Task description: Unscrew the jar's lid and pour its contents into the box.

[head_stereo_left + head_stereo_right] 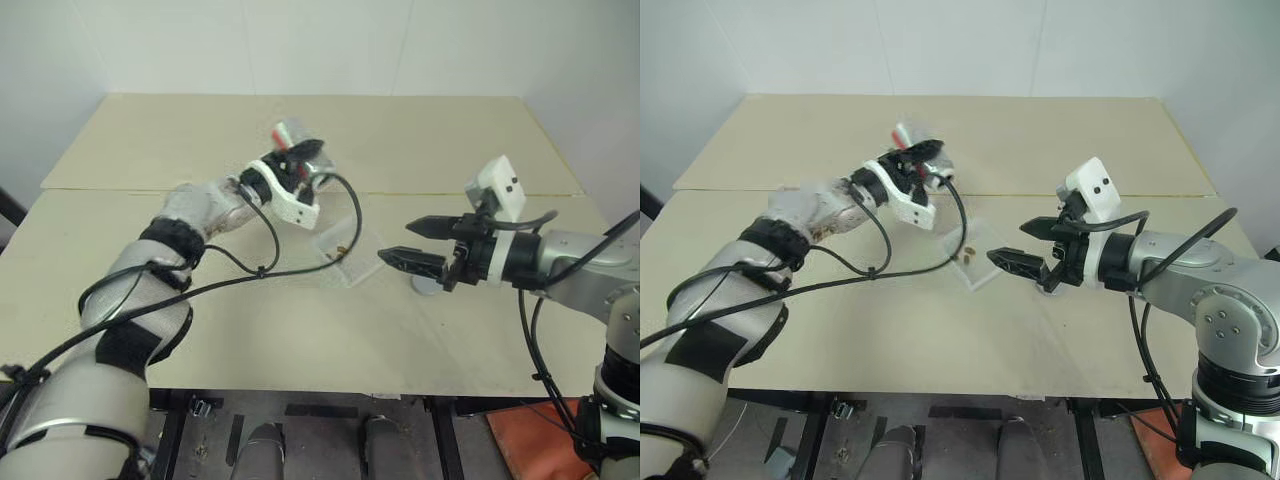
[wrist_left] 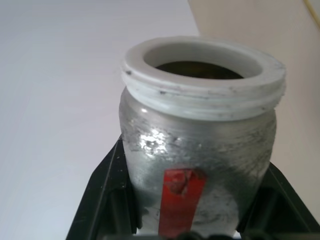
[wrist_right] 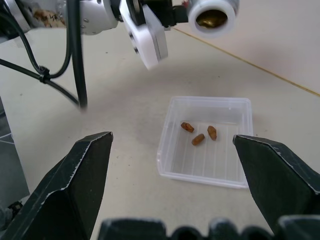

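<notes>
Jar (image 2: 200,135), small clear cylinder with a white threaded neck and a red mark on its side, lidless and clamped between the two black fingers of the left gripper (image 1: 305,152). Hangs raised above the beige tabletop (image 1: 450,140), just behind and to the left of the shallow square box of clear plastic (image 3: 202,176), not squarely over it. Lies roughly level, mouth turned toward the right arm, an angle that suits tipping out whatever is inside.

Three small brown bits (image 3: 199,139) resting close together inside the box near its far wall, apart from one another and from the sides. Judged from that, pouring well along, if not done. Brownish tone visible down the jar's open mouth, though hard to tell whether more bits remain there or merely shade.

Right gripper (image 1: 395,242) with fingers spread wide and holding nothing, poised level just beside the box on the right, pointing across it toward the jar. Seems parked clear so the pouring arm has room. Small round grey shape (image 1: 424,286) on the tabletop beneath that gripper, possibly the lid set aside after unscrewing, but mostly hidden.

Likely remaining: turning the jar upright and drawing it back away from the box.
</notes>
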`<state>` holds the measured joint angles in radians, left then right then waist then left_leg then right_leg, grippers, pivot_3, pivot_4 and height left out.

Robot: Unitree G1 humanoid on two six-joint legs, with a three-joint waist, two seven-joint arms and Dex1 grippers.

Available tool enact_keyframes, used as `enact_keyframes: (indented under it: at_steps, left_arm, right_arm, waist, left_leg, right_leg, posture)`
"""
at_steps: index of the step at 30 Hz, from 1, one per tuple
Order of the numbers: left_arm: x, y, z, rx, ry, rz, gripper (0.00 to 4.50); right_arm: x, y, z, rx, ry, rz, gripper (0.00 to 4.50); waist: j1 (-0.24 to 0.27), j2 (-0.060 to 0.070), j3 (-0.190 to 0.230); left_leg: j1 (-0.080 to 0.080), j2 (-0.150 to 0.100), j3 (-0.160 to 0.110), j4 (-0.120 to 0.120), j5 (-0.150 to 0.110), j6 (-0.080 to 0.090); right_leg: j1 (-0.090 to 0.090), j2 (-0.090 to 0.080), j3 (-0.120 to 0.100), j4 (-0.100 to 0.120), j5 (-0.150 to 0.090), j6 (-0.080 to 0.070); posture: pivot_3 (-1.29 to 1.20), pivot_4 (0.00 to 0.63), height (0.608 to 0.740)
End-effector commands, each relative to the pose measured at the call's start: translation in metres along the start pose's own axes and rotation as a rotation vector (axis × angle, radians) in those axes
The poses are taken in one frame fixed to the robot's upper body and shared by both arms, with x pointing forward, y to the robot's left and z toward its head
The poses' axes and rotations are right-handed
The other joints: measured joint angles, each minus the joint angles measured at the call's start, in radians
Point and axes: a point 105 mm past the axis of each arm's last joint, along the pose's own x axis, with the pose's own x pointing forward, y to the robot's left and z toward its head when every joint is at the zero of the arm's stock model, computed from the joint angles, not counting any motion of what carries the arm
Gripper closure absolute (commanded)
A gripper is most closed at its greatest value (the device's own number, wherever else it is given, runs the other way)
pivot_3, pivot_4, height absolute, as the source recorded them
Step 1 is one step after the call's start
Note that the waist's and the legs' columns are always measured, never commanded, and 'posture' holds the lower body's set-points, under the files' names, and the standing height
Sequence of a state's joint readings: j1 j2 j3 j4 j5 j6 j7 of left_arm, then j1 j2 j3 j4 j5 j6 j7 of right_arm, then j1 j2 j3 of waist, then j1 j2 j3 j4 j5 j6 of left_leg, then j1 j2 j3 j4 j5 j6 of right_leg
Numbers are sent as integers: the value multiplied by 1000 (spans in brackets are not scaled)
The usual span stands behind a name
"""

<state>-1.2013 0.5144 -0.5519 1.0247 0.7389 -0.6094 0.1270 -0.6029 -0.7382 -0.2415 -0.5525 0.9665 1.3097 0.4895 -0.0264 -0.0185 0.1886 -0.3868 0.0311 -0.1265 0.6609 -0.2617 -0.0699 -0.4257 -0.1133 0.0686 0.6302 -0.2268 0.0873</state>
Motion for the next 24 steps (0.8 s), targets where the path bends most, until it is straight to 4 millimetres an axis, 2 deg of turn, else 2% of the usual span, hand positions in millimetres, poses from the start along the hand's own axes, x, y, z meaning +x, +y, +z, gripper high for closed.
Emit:
enact_keyframes:
  at_steps: [1, 4, 6, 8, 9, 14, 18, 21, 24]
  left_arm:
    - [-10, 19, -19, -511, 117, 73, 2578]
    - [-26, 12, -31, -1012, 208, 73, 2578]
    - [-37, 7, -30, -1239, 224, 74, 2578]
    - [-52, 2, -28, -1380, 210, 102, 2578]
    - [-57, 1, -27, -1416, 209, 109, 2578]
    - [-85, -30, -30, -1481, 303, 175, 2578]
    - [-93, -48, -20, -1463, 307, 172, 2578]
    - [-97, -58, -25, -1453, 343, 243, 2578]
    - [-99, -64, -21, -1478, 339, 232, 2578]
  right_arm:
    - [-3, 3, 9, -39, -43, 7, 26]
    - [-4, 5, 9, -46, -61, 10, 26]
    - [-3, 6, 9, -50, -76, 14, 26]
    - [-3, 9, 9, -56, -93, 13, 26]
    - [-2, 9, 9, -58, -99, 11, 26]
    - [-5, 18, 11, -63, -176, 17, 26]
    - [-5, 20, 8, -72, -174, 27, 26]
    - [-2, 20, 7, -74, -172, 29, 26]
    - [0, 23, 7, -62, -185, 49, 26]
  waist:
    - [-3, 0, 0]
    - [-11, 0, 0]
    - [-19, 0, 0]
    - [-29, 0, 0]
    - [-37, 0, 0]
    - [-45, 0, -1]
    - [-42, 0, -1]
    - [-32, 0, -1]
    - [-27, 0, -1]
  left_leg:
    - [0, 0, 0, 0, 0, 0]
    - [-1, 0, -1, 1, 0, 1]
    - [0, 0, -1, 1, -1, 2]
    - [1, 0, -1, 1, -1, 2]
    - [2, 0, -1, 1, -1, 2]
    - [7, 0, -1, 1, -1, 2]
    - [7, 0, -1, 1, -1, 2]
    - [6, 0, -1, 1, -1, 2]
    - [6, 0, -1, 1, -1, 2]
  right_leg:
    - [0, 0, 0, 0, 0, 0]
    - [0, 0, 0, 1, 0, 0]
    - [1, 0, -1, 1, 0, 0]
    - [1, 0, 0, 2, 0, 0]
    - [2, 0, 0, 2, 0, 0]
    - [5, 0, 0, 2, 0, -1]
    - [5, 0, 0, 2, 0, -1]
    - [5, 0, 0, 1, 0, -1]
    - [5, 0, 0, 0, 0, -1]
  posture:
    - [0, 150, 740]
    - [0, 150, 740]
    - [0, 150, 740]
    - [0, 150, 740]
    - [0, 150, 740]
    - [0, 150, 740]
    - [0, 150, 740]
    - [0, 150, 740]
    - [0, 150, 740]
